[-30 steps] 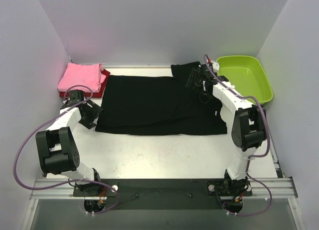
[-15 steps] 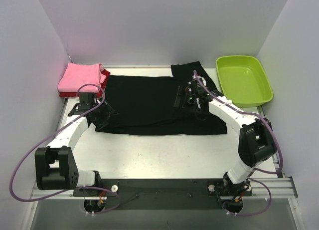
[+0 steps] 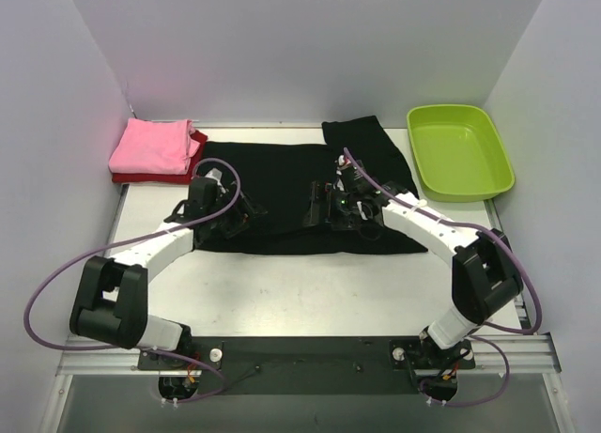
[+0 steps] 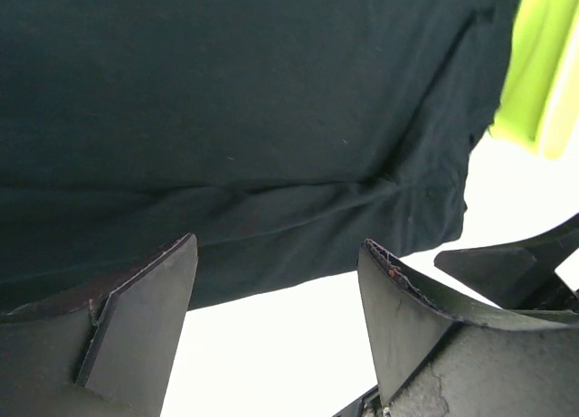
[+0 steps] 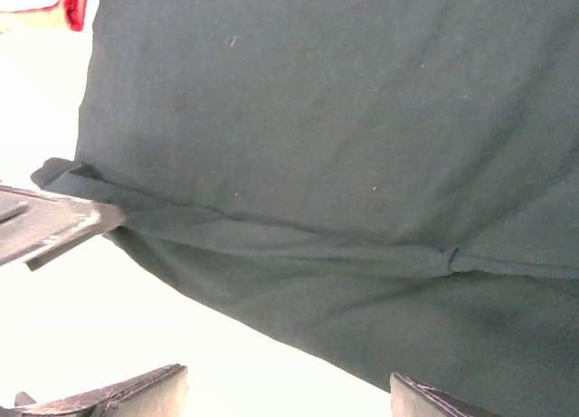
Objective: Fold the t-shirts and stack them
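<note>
Centrally on the table (image 3: pixel 310 292) lies the black t-shirt (image 3: pixel 282 165), spread flat with its long side running left to right and one sleeve reaching toward the back wall on the right. In the right wrist view, a raised crease (image 5: pixel 317 241) runs across the cloth (image 5: pixel 317 100) parallel to its near hem.

At the far left corner the pink t-shirt (image 3: pixel 150 144) sits folded on top of the dark red t-shirt (image 3: pixel 158 177), whose edge shows beneath it. The stack lies just beside the black shirt's left end.

Over the near hem the left gripper (image 3: pixel 242 215) points right and the right gripper (image 3: pixel 317 208) points left, near each other but apart. Each claw is released, its jaws spread wide with nothing between them: the left wrist view shows only black cloth (image 4: pixel 226 100) and bare table between the fingertips of the left gripper (image 4: pixel 276 250), and likewise for the right gripper (image 5: pixel 288 376). Whether either one touches the cloth, I cannot tell.

Further out, the lime-green tub (image 3: pixel 460 146) stands at the far right corner, just beside the sleeve.
</note>
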Controlling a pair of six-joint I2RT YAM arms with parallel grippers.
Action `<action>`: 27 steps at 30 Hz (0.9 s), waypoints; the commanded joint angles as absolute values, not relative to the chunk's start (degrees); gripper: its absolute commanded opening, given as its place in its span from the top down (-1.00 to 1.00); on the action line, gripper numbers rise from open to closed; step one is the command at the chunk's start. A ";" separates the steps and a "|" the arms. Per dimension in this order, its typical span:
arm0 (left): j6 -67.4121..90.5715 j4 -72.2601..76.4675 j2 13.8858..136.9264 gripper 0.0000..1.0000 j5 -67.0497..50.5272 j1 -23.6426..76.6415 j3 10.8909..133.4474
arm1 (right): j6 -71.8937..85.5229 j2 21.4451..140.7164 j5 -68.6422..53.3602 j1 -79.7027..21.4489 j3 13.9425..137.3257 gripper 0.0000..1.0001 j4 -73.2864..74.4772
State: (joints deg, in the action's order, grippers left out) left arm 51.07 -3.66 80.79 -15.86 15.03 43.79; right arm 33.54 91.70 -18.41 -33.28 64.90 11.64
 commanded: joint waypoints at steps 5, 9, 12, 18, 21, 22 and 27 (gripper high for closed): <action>55.19 10.28 84.90 -0.61 -19.34 18.89 41.75 | 35.33 89.38 -22.06 -34.10 64.07 -0.84 10.37; 55.46 10.63 84.64 -0.61 -19.16 19.86 40.87 | 35.60 89.74 -22.24 -34.28 63.46 -0.84 9.67; 55.55 10.29 83.94 -0.61 -19.51 20.30 40.34 | 35.86 90.09 -22.15 -34.19 63.28 -0.84 9.41; 55.72 9.50 81.74 -0.60 -19.34 20.83 37.63 | 36.91 90.97 -22.94 -34.28 62.32 -0.83 8.27; 55.37 8.79 80.33 -0.61 -18.72 20.83 35.87 | 37.61 91.40 -23.73 -34.36 61.53 -0.84 7.39; 55.28 8.79 80.16 -0.61 -18.46 20.83 35.42 | 37.79 91.49 -24.08 -34.37 61.35 -0.84 6.86; 54.93 9.75 80.59 -0.61 -18.63 20.83 34.19 | 39.37 93.07 -25.40 -35.24 60.91 -0.84 4.93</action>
